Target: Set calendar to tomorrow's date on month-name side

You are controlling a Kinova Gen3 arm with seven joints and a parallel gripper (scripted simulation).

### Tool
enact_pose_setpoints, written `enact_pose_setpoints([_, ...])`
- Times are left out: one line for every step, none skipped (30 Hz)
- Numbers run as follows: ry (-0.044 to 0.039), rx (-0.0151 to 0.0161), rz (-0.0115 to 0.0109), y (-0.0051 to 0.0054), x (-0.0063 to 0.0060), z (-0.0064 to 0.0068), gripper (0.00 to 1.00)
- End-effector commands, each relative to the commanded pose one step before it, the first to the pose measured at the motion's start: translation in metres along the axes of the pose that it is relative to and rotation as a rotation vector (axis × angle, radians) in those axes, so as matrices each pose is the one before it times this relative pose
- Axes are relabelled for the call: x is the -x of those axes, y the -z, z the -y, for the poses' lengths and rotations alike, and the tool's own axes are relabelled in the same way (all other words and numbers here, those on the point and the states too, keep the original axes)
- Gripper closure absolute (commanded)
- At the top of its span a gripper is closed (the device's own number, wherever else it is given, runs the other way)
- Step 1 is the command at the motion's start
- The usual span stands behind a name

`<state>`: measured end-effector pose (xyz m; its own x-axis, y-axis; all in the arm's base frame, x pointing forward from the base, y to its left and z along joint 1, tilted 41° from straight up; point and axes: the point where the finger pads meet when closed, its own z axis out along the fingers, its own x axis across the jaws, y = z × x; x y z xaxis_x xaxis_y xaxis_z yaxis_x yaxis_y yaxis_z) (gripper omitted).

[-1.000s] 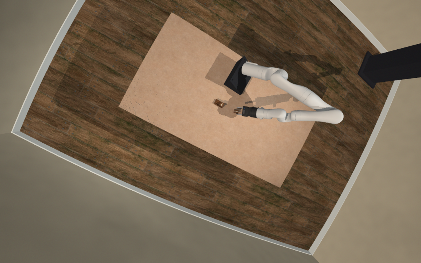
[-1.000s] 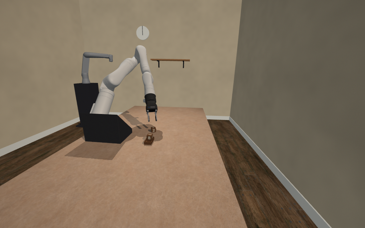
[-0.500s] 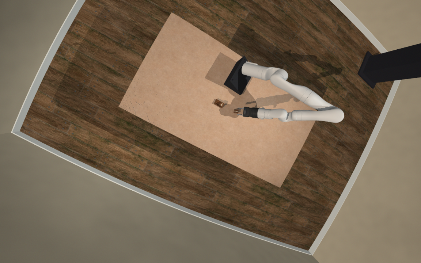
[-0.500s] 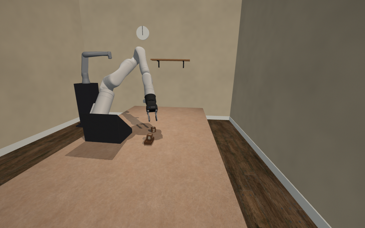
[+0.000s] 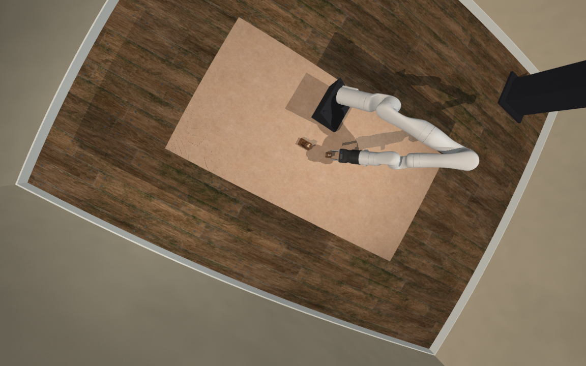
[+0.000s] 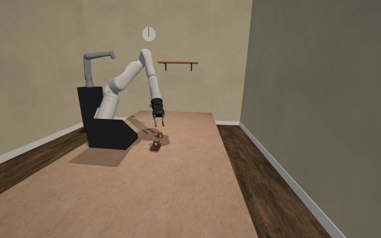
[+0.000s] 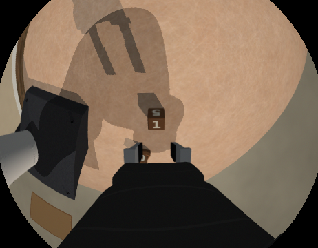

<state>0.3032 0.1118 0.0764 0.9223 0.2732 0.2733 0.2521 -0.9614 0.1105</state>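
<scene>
The small brown tray (image 6: pixel 154 150) (image 5: pixel 300 141) lies flat on the tan table and holds one cube showing an 8 (image 6: pixel 155 143) toward the exterior camera. The second cube (image 6: pixel 160 135) (image 5: pixel 327 155) (image 7: pixel 155 120) stands alone on the table just behind the tray. It shows a 2 in the exterior view and a 1 in the wrist view. My gripper (image 6: pixel 158 122) (image 5: pixel 334 154) (image 7: pixel 156 149) is open and empty. It hangs well above the loose cube. A brown bit (image 7: pixel 144 157) peeks out beside the left finger; I cannot tell what it is.
The arm's black base (image 6: pixel 108 137) (image 5: pixel 329 111) (image 7: pixel 54 142) stands left of the cubes. A black column with a grey camera arm (image 6: pixel 89 100) (image 5: pixel 559 91) stands behind it. The table's right edge (image 6: pixel 233 165) drops to a wooden floor.
</scene>
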Motion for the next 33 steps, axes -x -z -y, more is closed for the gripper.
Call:
enact_pose_setpoints([-0.00063,-0.00018,-0.00076,0.00020,-0.00023,-0.00016,0.13])
enact_pose_setpoints([0.00000,0.00000,0.00000,0.00000,0.00000,0.00000,0.13])
enact_pose_setpoints([0.00000,0.00000,0.00000,0.00000,0.00000,0.00000,0.13])
enact_pose_setpoints([0.00000,0.00000,0.00000,0.00000,0.00000,0.00000,0.13])
enact_pose_setpoints([0.00000,0.00000,0.00000,0.00000,0.00000,0.00000,0.13])
enact_pose_setpoints([0.00000,0.00000,0.00000,-0.00001,0.00000,0.00001,0.13])
enact_pose_setpoints([0.00000,0.00000,0.00000,-0.00003,0.00000,0.00003,0.13])
enact_pose_setpoints([0.00000,0.00000,0.00000,-0.00005,0.00000,0.00005,0.13])
enact_pose_setpoints([0.00000,0.00000,0.00000,-0.00008,0.00000,0.00008,0.13])
enact_pose_setpoints([0.00000,0.00000,-0.00001,-0.00012,0.00000,0.00012,0.13])
enact_pose_setpoints([0.00001,0.00000,-0.00001,-0.00016,0.00000,0.00016,0.13])
enact_pose_setpoints([0.00000,0.00000,0.00000,0.00000,0.00000,0.00000,0.13])
enact_pose_setpoints([0.00000,0.00000,0.00000,0.00000,0.00000,0.00000,0.13])
enact_pose_setpoints([0.00001,0.00000,-0.00001,-0.00021,0.00000,0.00021,0.13])
enact_pose_setpoints([0.00001,0.00000,-0.00001,-0.00025,0.00000,0.00025,0.13])
enact_pose_setpoints([0.00000,0.00000,-0.00001,-0.00031,0.00000,0.00031,0.13])
enact_pose_setpoints([0.00000,0.00000,0.00000,-0.00036,0.00000,0.00036,0.13])
enact_pose_setpoints([0.00000,0.00000,0.00000,-0.00042,0.00000,0.00042,0.13])
enact_pose_setpoints([-0.00001,0.00000,0.00001,-0.00048,0.00001,0.00048,0.13])
enact_pose_setpoints([-0.00002,-0.00001,0.00002,-0.00054,0.00001,0.00054,0.13])
enact_pose_setpoints([0.00000,0.00000,0.00000,-0.00059,0.00000,0.00059,0.13])
enact_pose_setpoints([0.00002,0.00001,-0.00002,-0.00065,-0.00001,0.00065,0.13])
enact_pose_setpoints([0.00001,0.00000,-0.00001,-0.00071,0.00000,0.00071,0.13])
enact_pose_setpoints([-0.00001,-0.00001,0.00001,-0.00077,0.00001,0.00077,0.13])
enact_pose_setpoints([-0.00003,-0.00002,0.00003,-0.00082,0.00002,0.00082,0.13])
enact_pose_setpoints([0.00003,0.00002,-0.00003,-0.00087,-0.00002,0.00087,0.13])
enact_pose_setpoints([0.00001,0.00001,-0.00001,-0.00092,-0.00001,0.00092,0.13])
enact_pose_setpoints([-0.00002,-0.00001,0.00002,-0.00097,0.00001,0.00097,0.13])
enact_pose_setpoints([0.00000,0.00000,0.00000,0.00000,0.00000,0.00000,0.13])
enact_pose_setpoints([0.00000,0.00000,0.00000,0.00000,0.00000,0.00000,0.13])
enact_pose_setpoints([0.00000,0.00000,0.00001,-0.00102,0.00000,0.00102,0.13])
enact_pose_setpoints([0.00002,0.00002,-0.00002,-0.00106,-0.00001,0.00106,0.13])
enact_pose_setpoints([-0.00001,-0.00001,0.00001,-0.00110,0.00001,0.00110,0.13])
